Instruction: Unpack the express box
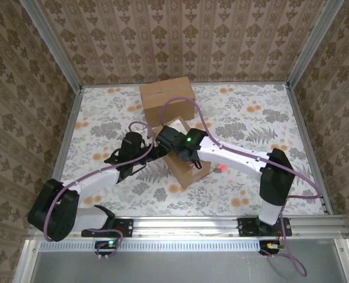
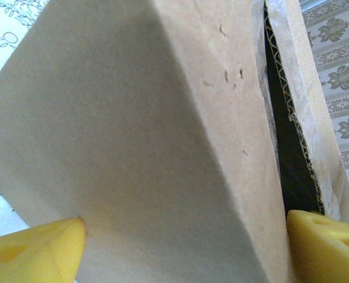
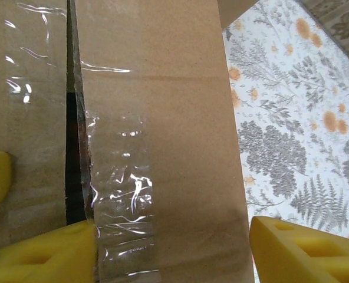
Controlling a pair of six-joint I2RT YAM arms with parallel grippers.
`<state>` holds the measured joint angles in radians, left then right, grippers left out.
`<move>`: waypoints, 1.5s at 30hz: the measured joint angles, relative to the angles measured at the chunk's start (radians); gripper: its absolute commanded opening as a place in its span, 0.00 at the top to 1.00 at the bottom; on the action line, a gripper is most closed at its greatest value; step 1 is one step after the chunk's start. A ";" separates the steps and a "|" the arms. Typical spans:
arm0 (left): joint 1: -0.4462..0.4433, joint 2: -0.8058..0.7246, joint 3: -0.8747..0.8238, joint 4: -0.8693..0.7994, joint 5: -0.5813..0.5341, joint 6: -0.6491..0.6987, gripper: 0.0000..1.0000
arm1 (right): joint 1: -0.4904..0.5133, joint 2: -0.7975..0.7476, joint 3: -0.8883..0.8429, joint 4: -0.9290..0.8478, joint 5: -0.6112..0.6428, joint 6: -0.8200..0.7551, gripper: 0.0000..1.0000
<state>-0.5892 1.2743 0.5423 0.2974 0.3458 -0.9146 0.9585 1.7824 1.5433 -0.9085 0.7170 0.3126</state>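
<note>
Two brown boxes sit on the table: a far box in the far middle and the express box in the middle. Two grippers meet there. The left gripper has its jaws wide around the box's left side, likely to steady it, though whether it squeezes cannot be told. The right gripper has its jaws apart over one taped flap, likely to lift it.
</note>
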 measured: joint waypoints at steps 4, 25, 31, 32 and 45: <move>0.001 0.035 0.000 0.053 0.007 -0.006 0.14 | 0.006 0.028 0.025 -0.021 0.059 -0.002 0.43; 0.001 0.016 -0.013 0.024 -0.010 -0.005 0.13 | 0.004 0.038 0.083 -0.003 0.204 -0.158 0.65; 0.001 0.013 -0.019 0.021 0.000 -0.005 0.13 | -0.034 0.019 0.090 0.018 0.192 -0.203 0.67; 0.001 0.013 -0.019 0.021 0.002 -0.004 0.13 | -0.040 0.012 0.092 0.021 0.188 -0.207 0.67; 0.000 0.016 -0.021 0.015 0.025 0.006 0.13 | -0.123 -0.050 0.097 0.030 0.074 -0.230 0.70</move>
<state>-0.5888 1.2903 0.5209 0.3126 0.3706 -0.9081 0.8352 1.7321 1.6405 -0.8787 0.7914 0.0822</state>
